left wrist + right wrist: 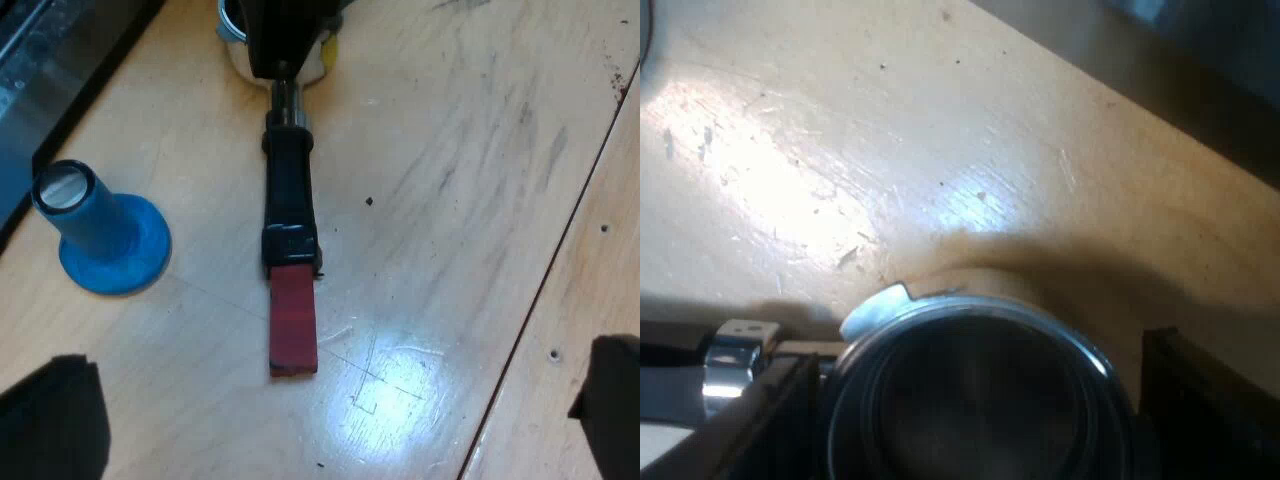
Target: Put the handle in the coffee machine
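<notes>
Now our left gripper (335, 410) hangs spread and empty above the table (480, 200). The holder (288, 190) lies just ahead of it, with the red end (293, 325) nearest. Our right gripper (990, 410) sits at the holder's metal basket (970, 312); whether it grips, we cannot tell. The blue tamper (100, 235) stands near, so a sideways swing of the holder could knock it over.
</notes>
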You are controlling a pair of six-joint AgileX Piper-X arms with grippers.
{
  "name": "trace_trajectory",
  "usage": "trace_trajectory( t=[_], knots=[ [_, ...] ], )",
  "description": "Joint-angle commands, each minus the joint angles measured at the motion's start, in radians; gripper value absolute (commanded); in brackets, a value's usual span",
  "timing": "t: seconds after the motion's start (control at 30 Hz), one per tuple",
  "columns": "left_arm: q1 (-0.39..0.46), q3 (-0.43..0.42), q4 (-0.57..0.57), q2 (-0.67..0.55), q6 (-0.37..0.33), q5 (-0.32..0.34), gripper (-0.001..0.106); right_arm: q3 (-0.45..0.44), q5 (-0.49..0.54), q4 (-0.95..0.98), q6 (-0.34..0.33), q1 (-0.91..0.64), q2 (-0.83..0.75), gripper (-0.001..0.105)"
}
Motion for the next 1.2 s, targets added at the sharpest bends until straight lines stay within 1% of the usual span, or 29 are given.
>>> trace_trajectory(
  t=[0.03, 0.07, 0.1, 0.17, 0.2, 0.3, 0.47, 0.5, 0.67, 0.73, 0.93, 1.0, 1.07, 1.13, 1.2],
  knots=[
    [0.0, -0.004, -0.004, 0.001, 0.0, 0.001, 0.098, -0.006, -0.018, 0.023, -0.009, -0.003, 0.0, 0.043],
    [0.0, -0.004, -0.007, 0.001, 0.0, 0.001, 0.098, -0.006, -0.018, 0.023, -0.005, -0.003, 0.0, 0.034],
    [0.0, -0.004, -0.01, 0.001, 0.0, 0.001, 0.098, -0.006, -0.018, 0.023, -0.004, -0.003, 0.0, 0.03],
    [0.0, -0.004, -0.026, 0.001, 0.0, 0.001, 0.098, -0.006, -0.018, 0.023, -0.004, -0.003, 0.0, 0.003],
    [0.0, -0.004, -0.029, 0.001, 0.0, 0.001, 0.098, -0.006, -0.018, 0.023, -0.001, -0.003, 0.0, 0.0],
    [0.0, -0.004, -0.048, 0.001, 0.0, 0.001, 0.098, -0.006, -0.018, 0.025, 0.018, -0.003, -0.014, 0.0],
    [0.0, -0.004, -0.08, 0.001, 0.002, 0.001, 0.098, -0.006, -0.018, 0.025, 0.031, -0.003, -0.025, 0.0],
    [0.0, -0.004, -0.087, 0.001, 0.005, 0.001, 0.098, -0.006, -0.018, 0.067, 0.06, -0.003, -0.066, 0.0],
    [0.0, -0.004, -0.124, 0.001, 0.044, 0.001, 0.098, -0.006, -0.018, 0.126, 0.065, -0.003, -0.105, 0.0],
    [0.0, -0.004, -0.132, 0.001, 0.045, 0.001, 0.098, -0.006, -0.018, 0.142, 0.088, -0.003, -0.128, 0.0],
    [0.0, -0.004, -0.132, 0.001, 0.047, 0.001, 0.098, -0.006, -0.018, 0.175, 0.088, -0.003, -0.18, 0.0],
    [0.0, -0.004, -0.134, 0.001, 0.057, 0.001, 0.098, -0.006, -0.018, 0.186, 0.09, -0.003, -0.191, 0.0],
    [0.0, -0.004, -0.141, 0.001, 0.084, 0.001, 0.098, -0.006, -0.018, 0.224, 0.104, -0.003, -0.229, 0.0],
    [0.0, -0.002, -0.153, 0.001, 0.093, 0.001, 0.098, -0.006, -0.018, 0.232, 0.104, -0.003, -0.244, 0.0],
    [-0.005, -0.002, -0.168, 0.001, 0.101, 0.014, 0.098, -0.006, -0.018, 0.234, 0.108, -0.003, -0.255, 0.0]
  ],
)
